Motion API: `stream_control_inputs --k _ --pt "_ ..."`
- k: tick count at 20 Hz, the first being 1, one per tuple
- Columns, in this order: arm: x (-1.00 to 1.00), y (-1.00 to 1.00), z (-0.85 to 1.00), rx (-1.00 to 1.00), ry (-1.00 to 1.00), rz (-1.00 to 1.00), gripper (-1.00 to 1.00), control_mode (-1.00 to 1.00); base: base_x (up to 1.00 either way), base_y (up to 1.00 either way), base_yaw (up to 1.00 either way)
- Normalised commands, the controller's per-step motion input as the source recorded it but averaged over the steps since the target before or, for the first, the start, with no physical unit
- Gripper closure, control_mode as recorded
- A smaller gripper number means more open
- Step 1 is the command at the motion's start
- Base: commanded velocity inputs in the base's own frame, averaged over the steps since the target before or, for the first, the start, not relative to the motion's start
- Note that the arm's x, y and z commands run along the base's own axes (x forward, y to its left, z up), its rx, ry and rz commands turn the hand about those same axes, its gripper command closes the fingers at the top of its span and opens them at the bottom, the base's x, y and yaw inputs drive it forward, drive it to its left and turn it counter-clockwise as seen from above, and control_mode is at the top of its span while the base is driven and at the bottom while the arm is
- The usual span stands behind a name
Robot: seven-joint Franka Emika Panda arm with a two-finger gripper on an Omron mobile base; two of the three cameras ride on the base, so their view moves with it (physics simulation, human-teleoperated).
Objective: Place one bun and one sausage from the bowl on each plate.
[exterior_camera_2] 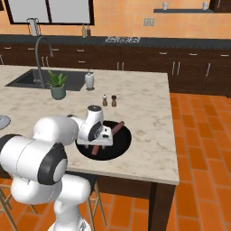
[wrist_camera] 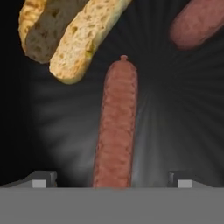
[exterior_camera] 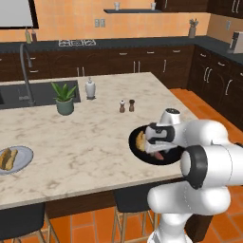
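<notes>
Sausage [wrist_camera: 116, 127] flanks clear (bun [wrist_camera: 83, 41] just beside).

Bowl at the near right edge of the island, a plate far off to the left.

The bowl [exterior_camera: 135, 142] sits on the counter [exterior_camera: 95, 137] under the gripper [wrist_camera: 112, 177] and holds a bun [wrist_camera: 83, 39] and two sausages — one sausage [wrist_camera: 116, 127] between the spread fingertips, the other sausage [wrist_camera: 197, 24] to its right. Behind the bowl stand two shakers [exterior_camera: 126, 106]; farther left, a potted plant [exterior_camera: 64, 98] by the sink [exterior_camera: 28, 95]. The plate [exterior_camera: 21, 159] — near left — carries a bun.
</notes>
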Motion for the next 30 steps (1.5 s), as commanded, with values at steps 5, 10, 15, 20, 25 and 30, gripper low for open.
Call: stream_control_inputs --k 5,10,15,20,25,30 --pt "0.01 0.01 -0.27 -0.04 0.00 0.02 -1.00 -1.00 0.00 0.00 0.00" --pt "0.00 0.00 -0.27 0.00 0.00 0.02 -1.00 -1.00 0.00 0.00 0.00" --pt "0.02 0.00 -0.14 0.00 0.00 0.01 1.00 -1.00 0.00 0.00 0.00" --pt "0.00 0.00 0.02 0.00 0.00 0.00 1.00 -1.00 0.00 0.00 0.00" --pt "-0.05 0.00 0.52 -0.01 0.00 0.00 1.00 -1.00 0.00 0.00 0.00" --pt "-0.26 0.00 1.00 -0.03 -0.06 0.00 1.00 -1.00 0.00 0.00 0.00"
